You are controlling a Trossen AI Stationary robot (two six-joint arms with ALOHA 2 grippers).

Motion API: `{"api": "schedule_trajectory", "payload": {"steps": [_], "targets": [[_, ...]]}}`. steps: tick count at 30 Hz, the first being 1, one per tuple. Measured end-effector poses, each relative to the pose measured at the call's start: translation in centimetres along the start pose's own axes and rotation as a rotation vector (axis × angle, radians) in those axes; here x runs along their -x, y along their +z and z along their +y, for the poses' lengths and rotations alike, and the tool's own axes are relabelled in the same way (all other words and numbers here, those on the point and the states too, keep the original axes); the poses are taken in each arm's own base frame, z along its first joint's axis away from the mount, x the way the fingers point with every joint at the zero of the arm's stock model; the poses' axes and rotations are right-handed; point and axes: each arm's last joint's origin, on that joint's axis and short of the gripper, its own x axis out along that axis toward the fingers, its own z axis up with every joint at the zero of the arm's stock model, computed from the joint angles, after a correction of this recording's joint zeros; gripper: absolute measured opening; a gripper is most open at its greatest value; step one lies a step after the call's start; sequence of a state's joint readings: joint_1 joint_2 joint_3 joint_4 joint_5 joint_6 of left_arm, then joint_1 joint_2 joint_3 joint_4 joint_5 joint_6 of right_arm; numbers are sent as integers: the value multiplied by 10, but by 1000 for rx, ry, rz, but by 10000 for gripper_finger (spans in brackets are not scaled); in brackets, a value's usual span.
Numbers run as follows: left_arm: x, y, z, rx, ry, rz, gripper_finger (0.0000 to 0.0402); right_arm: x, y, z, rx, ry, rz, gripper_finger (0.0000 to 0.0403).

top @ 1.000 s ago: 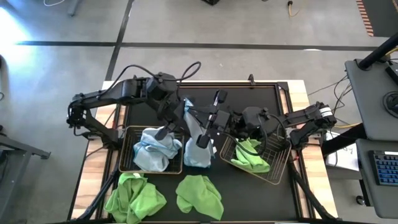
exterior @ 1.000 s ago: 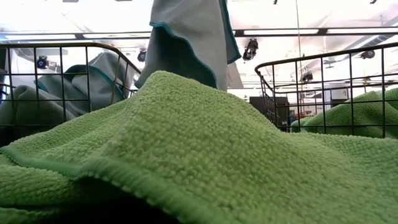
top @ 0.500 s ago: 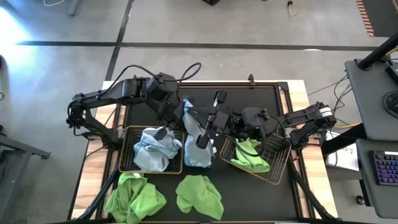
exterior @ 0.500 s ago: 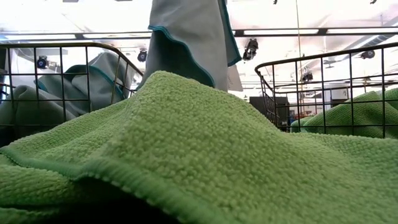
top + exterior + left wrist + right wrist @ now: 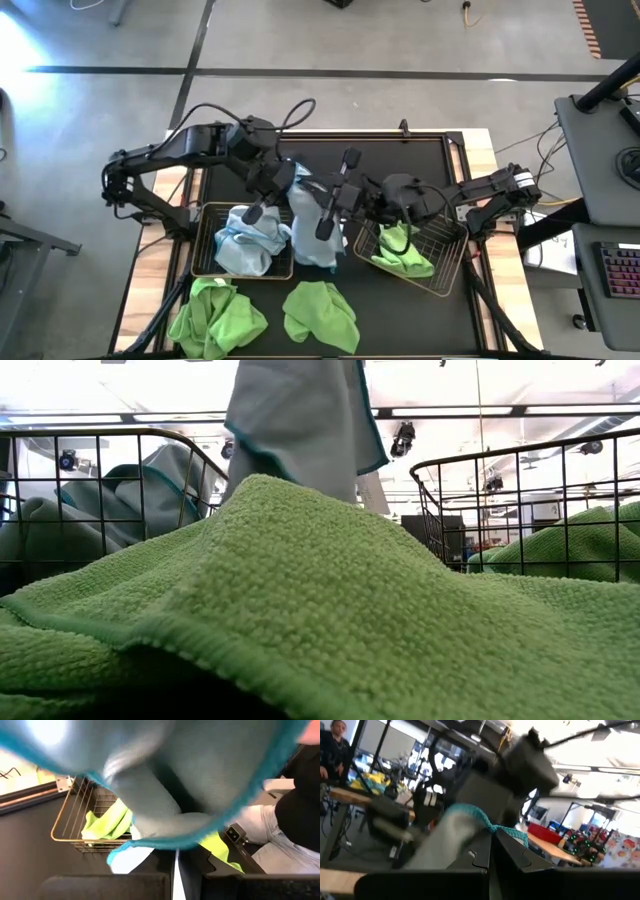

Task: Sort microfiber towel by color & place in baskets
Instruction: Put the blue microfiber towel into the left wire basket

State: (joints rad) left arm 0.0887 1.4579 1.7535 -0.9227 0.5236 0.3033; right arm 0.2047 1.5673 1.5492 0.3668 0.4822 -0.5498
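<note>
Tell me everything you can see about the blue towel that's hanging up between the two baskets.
The pale blue towel is soft microfiber with a darker teal stitched hem. It hangs lifted and draped between the left basket and the right basket, with both the left gripper and the right gripper at its upper part. Its lower folds reach down beside the left basket's rim.

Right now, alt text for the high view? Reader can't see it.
Both arms meet mid-table holding up a pale blue towel between the left basket, which holds blue towels, and the right basket, which holds a green towel. Two more green towels lie on the table's near edge.
</note>
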Motion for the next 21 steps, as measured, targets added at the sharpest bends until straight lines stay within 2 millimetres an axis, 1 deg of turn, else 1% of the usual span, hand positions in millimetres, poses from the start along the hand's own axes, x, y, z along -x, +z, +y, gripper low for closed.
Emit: {"api": "schedule_trajectory", "payload": {"steps": [3, 5, 9, 15, 18, 21], "targets": [[4, 0, -2, -3, 1, -6, 0, 3, 0, -2, -25, -1, 31, 17], [6, 0, -4, -2, 2, -4, 0, 7, 4, -7, -52, 8, 48, 30], [9, 0, -6, 0, 5, -1, 0, 17, 11, -17, -113, 18, 77, 71], [14, -3, -7, 13, 81, 40, 0, 31, 17, -29, -204, 41, 136, 138], [22, -4, -10, 23, 127, 56, 0, 37, 14, -31, -231, 64, 207, 162], [34, -5, -16, 45, 193, 65, 0, 40, 8, -29, -271, 83, 286, 175]]}}
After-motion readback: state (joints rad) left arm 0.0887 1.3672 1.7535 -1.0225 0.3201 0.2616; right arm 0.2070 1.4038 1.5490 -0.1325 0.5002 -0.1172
